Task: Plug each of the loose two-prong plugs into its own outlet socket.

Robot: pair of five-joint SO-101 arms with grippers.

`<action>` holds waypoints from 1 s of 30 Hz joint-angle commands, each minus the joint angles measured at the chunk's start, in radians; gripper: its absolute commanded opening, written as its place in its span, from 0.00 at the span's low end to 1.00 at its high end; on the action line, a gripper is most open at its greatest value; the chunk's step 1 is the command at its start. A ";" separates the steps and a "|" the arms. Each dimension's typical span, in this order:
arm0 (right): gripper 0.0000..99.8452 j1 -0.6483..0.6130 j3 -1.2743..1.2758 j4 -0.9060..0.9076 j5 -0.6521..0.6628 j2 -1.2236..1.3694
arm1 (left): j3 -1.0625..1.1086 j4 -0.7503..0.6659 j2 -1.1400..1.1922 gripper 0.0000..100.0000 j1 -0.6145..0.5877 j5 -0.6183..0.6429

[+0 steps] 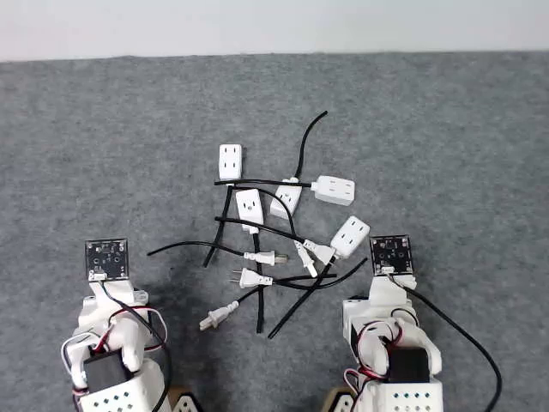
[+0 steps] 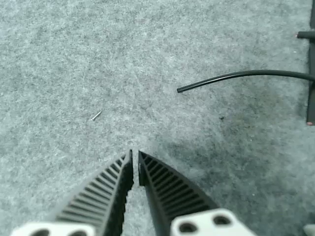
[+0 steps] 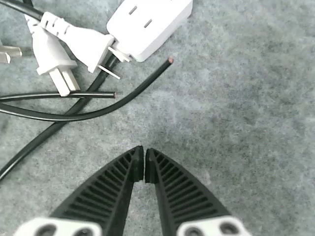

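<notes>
Two-prong plug nearest a tool lies just far and left of your right gripper, long axis left-to-right, prongs toward the outlet socket just beside it. Your left gripper sits well apart, leftward. Both grippers are clenched, grasping nothing.

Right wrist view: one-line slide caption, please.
Right gripper shut over carpet; a loose white plug lies beside an outlet socket.

— What sort of place is it?
— It looks like a robotics lab: a grey felt-covered table stands against a plain white wall.
— What else shows it?
— A white plastic left arm and right arm carry exposed red and black wiring, and short cut-off black cords lie loose.
</notes>
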 commanded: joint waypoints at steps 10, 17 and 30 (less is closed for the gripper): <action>0.01 -0.005 0.017 0.012 -0.009 -0.013 | -0.012 0.003 -0.020 0.01 0.153 -0.008; 0.01 -0.005 0.017 0.012 -0.009 -0.012 | -0.016 0.000 -0.023 0.01 0.143 -0.011; 0.01 0.042 0.014 -0.249 0.451 -0.013 | -0.130 -0.206 -0.017 0.14 0.209 0.129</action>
